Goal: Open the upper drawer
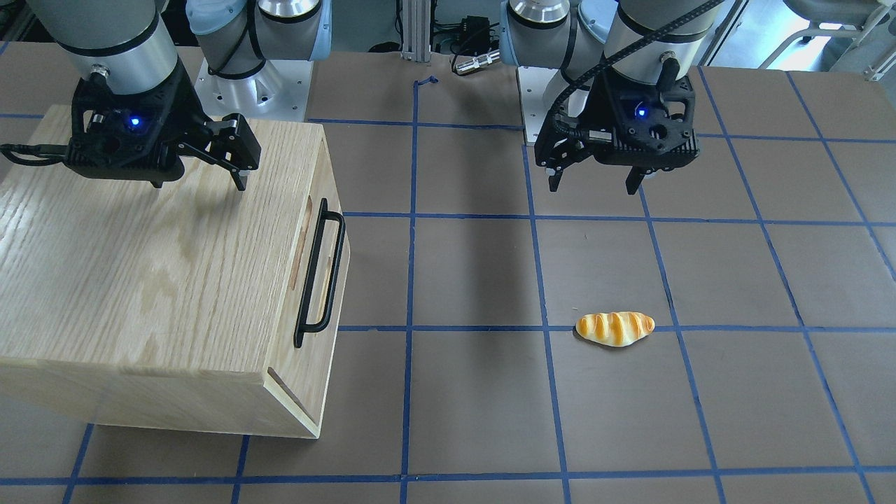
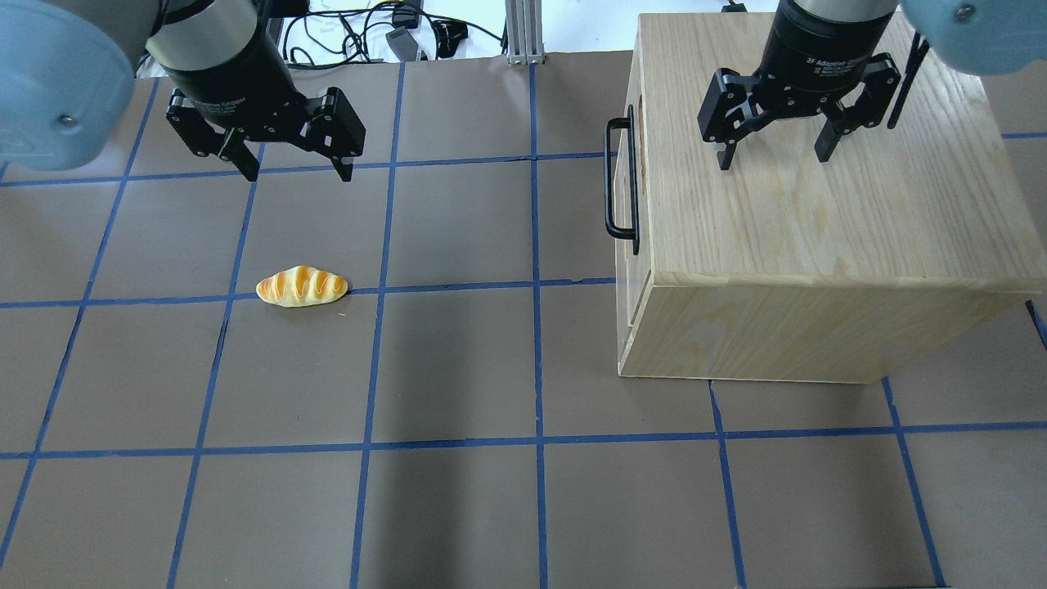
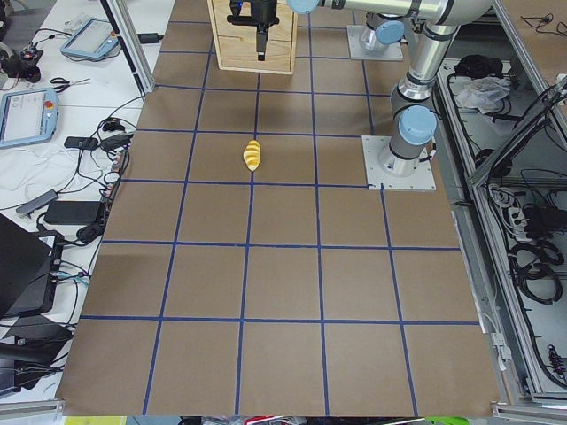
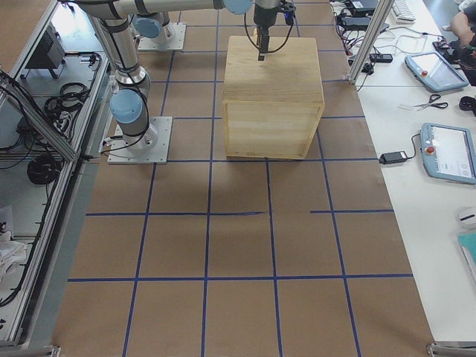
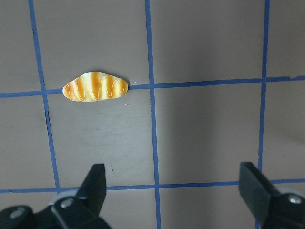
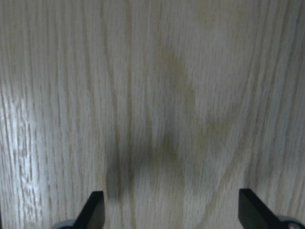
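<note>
On the operators' side, we had the bread roll (image 1: 615, 328) lying alone on the table (image 1: 476, 280), right on a blue tape line (image 1: 735, 328). Left of the roll and reaching nearer us, the cabinet (image 1: 140, 280) stood with the upper drawer (image 1: 322, 280) shut, front flush with the body, its black handle (image 1: 337, 266) untouched by either arm. Beyond that, we saw the right gripper (image 1: 199, 183) hanging over the cabinet top, fingers spread and empty, and the left gripper (image 1: 593, 189) well apart, past the roll, also wide and holding nothing
</note>
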You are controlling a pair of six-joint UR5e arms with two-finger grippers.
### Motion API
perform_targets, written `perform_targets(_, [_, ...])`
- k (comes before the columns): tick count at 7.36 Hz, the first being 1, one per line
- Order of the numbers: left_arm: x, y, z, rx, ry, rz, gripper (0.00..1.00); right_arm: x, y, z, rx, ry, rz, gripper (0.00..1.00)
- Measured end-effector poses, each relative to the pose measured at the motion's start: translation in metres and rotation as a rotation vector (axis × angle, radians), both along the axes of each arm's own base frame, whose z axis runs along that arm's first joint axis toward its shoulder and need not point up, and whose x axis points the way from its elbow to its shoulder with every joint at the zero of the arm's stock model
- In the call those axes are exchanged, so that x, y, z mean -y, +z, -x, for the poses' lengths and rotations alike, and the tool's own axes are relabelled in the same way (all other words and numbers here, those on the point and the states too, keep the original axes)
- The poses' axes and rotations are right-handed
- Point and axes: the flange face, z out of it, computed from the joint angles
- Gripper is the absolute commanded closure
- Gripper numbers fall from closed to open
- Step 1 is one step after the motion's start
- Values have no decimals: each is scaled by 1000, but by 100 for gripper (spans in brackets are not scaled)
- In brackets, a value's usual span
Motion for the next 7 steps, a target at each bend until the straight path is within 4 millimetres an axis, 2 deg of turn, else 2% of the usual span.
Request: perform_targets(7, [-5,-8,-3,2,3,-8,0,0,0,0,0,1,0,0])
